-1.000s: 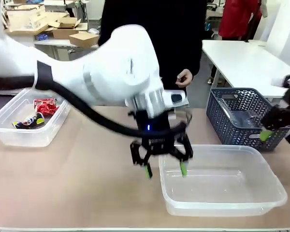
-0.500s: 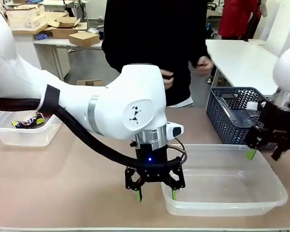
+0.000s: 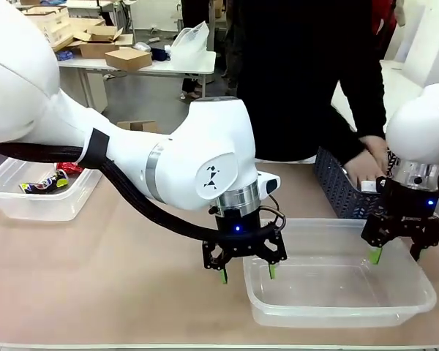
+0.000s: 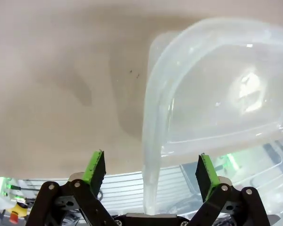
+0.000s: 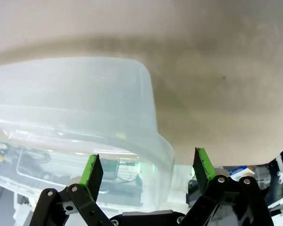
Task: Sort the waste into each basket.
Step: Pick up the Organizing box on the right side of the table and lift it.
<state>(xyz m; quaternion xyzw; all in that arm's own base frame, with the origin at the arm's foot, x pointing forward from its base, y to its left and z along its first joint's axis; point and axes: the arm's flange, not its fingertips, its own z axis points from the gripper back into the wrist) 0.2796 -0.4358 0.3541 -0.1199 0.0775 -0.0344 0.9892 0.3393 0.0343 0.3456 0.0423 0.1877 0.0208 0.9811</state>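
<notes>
Both released, left claw (image 3: 247,274) and right claw (image 3: 394,254) are being held astride rims of the tub (image 3: 336,319); uneven lifting risks tipping.

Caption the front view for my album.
Both open, left gripper and right gripper hover over opposite ends of a clear tub; a person's hand at the grey basket.

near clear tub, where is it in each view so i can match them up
Front: tub at lower right, by the table's near edge.
Left wrist: tub in the right half, its rim running down between the left pincer's fingers.
Right wrist: tub in the left half, a rounded corner between the right pincer's fingers.
Shared landmark: the tan table beside the tub.
</notes>
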